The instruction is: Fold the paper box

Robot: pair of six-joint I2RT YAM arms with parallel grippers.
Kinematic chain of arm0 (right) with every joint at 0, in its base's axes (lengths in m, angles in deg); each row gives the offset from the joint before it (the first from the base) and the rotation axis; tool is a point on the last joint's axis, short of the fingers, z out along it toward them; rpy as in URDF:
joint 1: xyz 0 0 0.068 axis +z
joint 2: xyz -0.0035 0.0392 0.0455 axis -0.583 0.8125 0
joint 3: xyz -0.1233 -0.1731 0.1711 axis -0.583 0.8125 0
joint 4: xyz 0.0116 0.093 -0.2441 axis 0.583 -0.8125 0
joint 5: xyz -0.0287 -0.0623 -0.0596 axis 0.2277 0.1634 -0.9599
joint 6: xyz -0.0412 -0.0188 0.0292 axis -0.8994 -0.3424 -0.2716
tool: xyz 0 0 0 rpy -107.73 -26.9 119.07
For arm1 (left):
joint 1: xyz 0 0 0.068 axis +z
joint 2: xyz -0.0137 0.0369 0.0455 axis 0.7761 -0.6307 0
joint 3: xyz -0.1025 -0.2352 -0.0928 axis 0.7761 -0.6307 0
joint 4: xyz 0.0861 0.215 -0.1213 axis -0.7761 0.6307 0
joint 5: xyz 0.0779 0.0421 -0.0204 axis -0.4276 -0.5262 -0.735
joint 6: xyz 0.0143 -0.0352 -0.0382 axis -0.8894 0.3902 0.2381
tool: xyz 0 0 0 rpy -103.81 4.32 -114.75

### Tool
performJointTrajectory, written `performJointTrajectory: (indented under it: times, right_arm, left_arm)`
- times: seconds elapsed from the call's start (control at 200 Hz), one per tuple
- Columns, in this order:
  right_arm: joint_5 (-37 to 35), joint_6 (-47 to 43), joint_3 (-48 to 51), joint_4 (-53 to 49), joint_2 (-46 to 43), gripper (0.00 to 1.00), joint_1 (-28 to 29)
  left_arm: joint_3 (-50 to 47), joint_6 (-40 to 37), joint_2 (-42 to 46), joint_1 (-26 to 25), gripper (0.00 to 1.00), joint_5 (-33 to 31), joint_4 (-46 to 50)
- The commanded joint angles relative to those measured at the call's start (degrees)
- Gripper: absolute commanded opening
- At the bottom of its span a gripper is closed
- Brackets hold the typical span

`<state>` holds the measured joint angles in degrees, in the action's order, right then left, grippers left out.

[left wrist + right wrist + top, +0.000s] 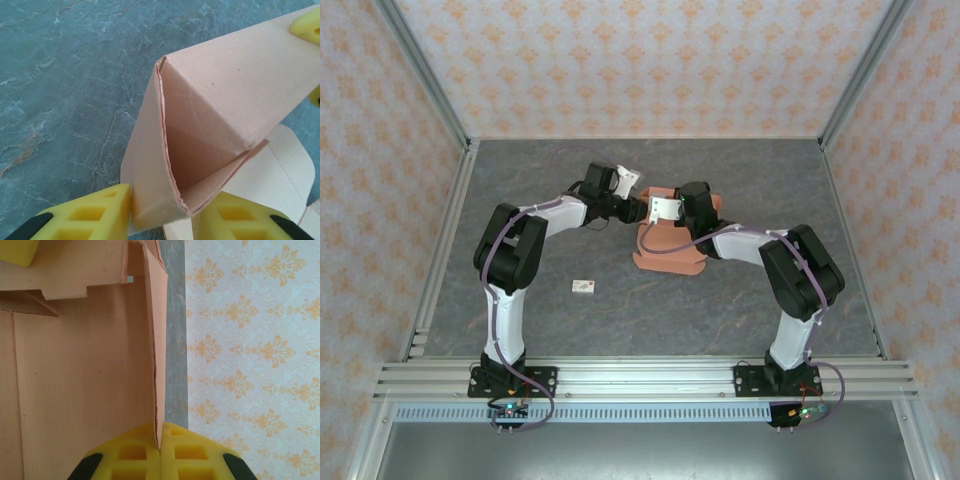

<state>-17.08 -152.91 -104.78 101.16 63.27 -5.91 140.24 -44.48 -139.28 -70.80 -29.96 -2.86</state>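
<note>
Now, box (670,255): half-raised, between both grippers.
Left gripper (162,220): narrow, clamping folded corner (182,200) at fingertips.
Right gripper (160,442): pinched flat on upright wall (159,365).
Crease (162,125): press square, wall held steady.

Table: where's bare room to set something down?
Free: far strip between the box and back wall; near middle around the small tag; along the left wall and right wall. Crowded: centre, where the left gripper and right gripper pinch the box.
</note>
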Motion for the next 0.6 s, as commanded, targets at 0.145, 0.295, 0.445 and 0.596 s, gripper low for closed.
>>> performJointTrajectory:
  times: [0.145,0.295,0.445,0.596]
  right_arm:
    - [-0.4,0.7,-0.3,0.1,-0.5,0.0,2.4]
    - [0.3,1.7,-0.4,-0.8,-0.9,0.0,2.6]
    - [1.5,2.7,-0.9,-2.8,-1.5,0.0,2.6]
    - [2.7,3.2,-2.0,-6.0,-1.8,0.0,2.1]
  left_arm:
    - [-3.6,3.5,1.7,-0.3,0.37,-8.6,-7.2]
    - [-4.5,6.3,1.5,-0.4,0.42,-9.1,-10.4]
    - [-3.4,8.3,0.3,-0.5,0.45,-8.1,-10.8]
    - [-3.0,7.4,0.2,-0.6,0.45,-7.7,-10.5]
